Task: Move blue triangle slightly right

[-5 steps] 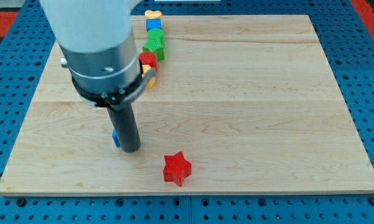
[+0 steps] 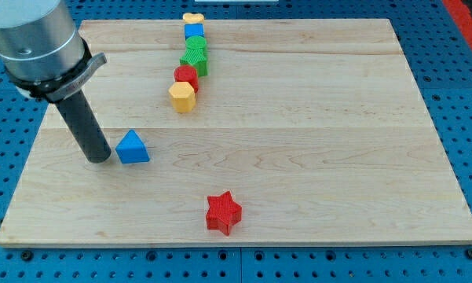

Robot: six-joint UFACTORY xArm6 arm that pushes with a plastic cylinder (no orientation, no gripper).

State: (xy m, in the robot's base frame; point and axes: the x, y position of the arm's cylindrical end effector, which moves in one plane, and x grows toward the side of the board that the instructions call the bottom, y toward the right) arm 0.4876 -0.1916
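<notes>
honestly the setup looks decent right now but i can see a few ways to botch it. my tip (image 2: 99,159) sits on the board just to the view's left of the blue triangle (image 2: 133,148), very close, though i can't tell if it's touching yet. no jaws on this rig, just a bare rod, so nothing to spread or pinch, it only shoves.

the blue triangle is on the left half of the wooden board (image 2: 314,157), well apart from everything else. the red star (image 2: 223,213) is down toward the view's bottom, and the column of blocks up top (yellow hexagon (image 2: 182,97), red cylinder (image 2: 187,77), green block (image 2: 195,55), blue cube (image 2: 193,31), a yellow block (image 2: 192,17) at the very top) is far enough off that i'm not worried about hitting it.

main risk imo: my tip looks a bit lower in the view than the triangle's middle, so an off-centre push could spin it or skate it toward the view's top instead of straight right. second risk is overshoot, since the task says slightly, and a light block may keep sliding if i push fast. the angled face could also let the rod slip past.
</notes>
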